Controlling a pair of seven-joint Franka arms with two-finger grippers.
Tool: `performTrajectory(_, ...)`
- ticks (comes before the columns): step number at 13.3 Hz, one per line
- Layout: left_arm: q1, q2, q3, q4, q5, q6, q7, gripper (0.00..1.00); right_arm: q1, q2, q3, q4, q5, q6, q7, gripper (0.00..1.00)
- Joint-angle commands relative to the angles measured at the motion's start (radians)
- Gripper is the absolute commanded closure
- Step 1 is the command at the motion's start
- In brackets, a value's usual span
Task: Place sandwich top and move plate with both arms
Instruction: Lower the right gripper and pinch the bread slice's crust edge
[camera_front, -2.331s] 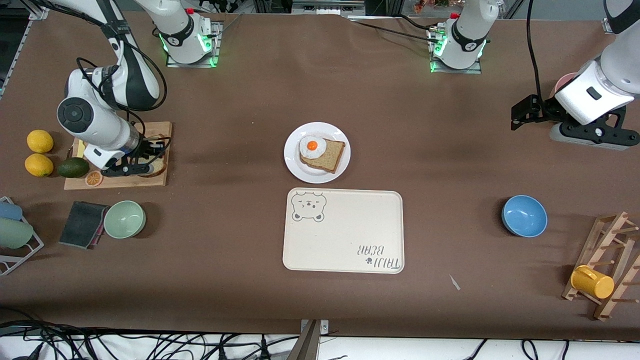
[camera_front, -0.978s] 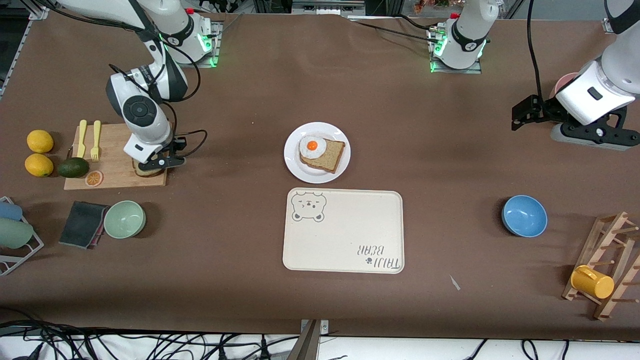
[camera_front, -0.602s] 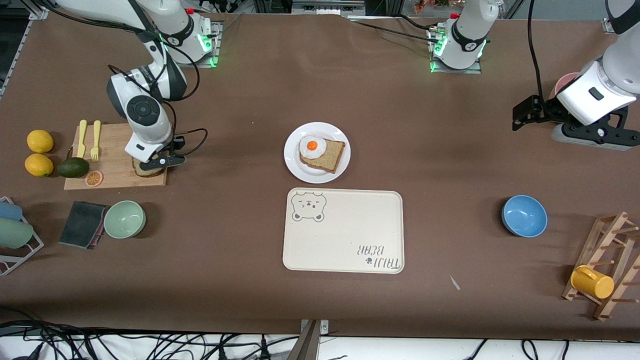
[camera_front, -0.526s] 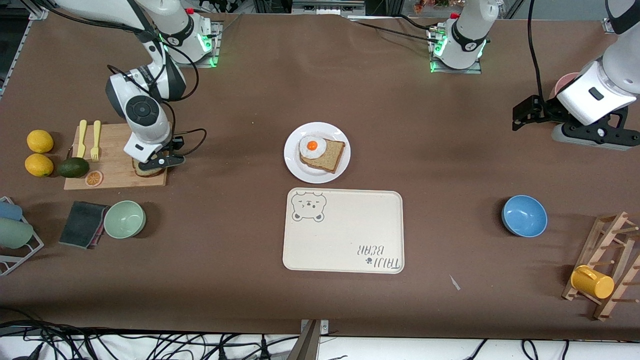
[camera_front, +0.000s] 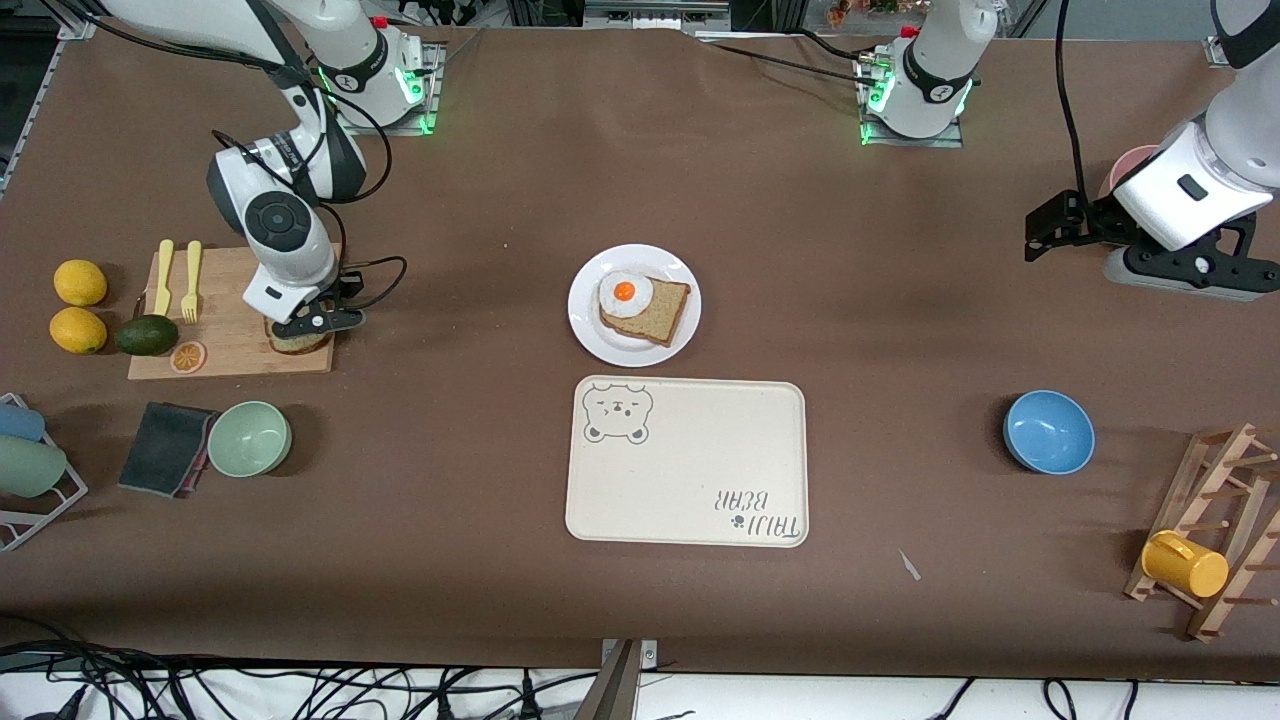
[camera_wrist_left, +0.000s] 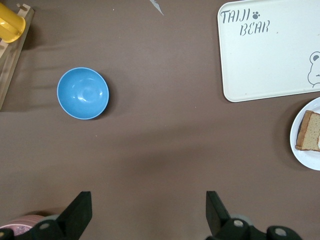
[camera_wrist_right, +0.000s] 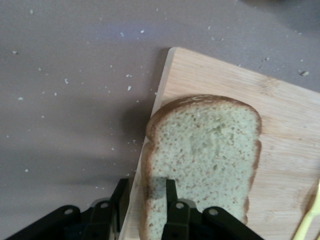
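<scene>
Tan, speckled and dark-crusted, the sandwich top (camera_wrist_right: 205, 160) lay on the wooden cutting board (camera_front: 230, 320) at the middle left of the front view, one edge overhanging the board's rim. The right gripper (camera_wrist_right: 145, 200) had its jaws narrowed around that overhanging edge, closing to pinch the slice, probably because the overhang let a finger get underneath. The plate (camera_front: 634, 305), white and round, sat mid-frame on the worktop (camera_front: 900, 300) with the egg-topped slice (camera_front: 645, 305). The left gripper (camera_wrist_left: 147, 212) waited at the upper right, jaws fully apart and empty.
</scene>
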Motion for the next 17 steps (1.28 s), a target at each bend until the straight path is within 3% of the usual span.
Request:
performTrajectory(1, 0.008, 0.004, -0.001, 0.011, -0.027, 0.000, 0.011, 0.00, -0.010, 0.006, -0.004, -0.023, -0.027, 0.041, 0.023, 0.70)
performTrajectory(7, 0.008, 0.004, -0.001, 0.011, -0.027, 0.000, 0.013, 0.00, -0.012, 0.014, -0.011, -0.025, -0.027, 0.047, 0.023, 1.00)
performTrajectory(17, 0.010, 0.004, -0.001, 0.011, -0.027, 0.000, 0.016, 0.00, -0.010, -0.040, 0.013, 0.009, -0.019, 0.007, 0.046, 1.00)
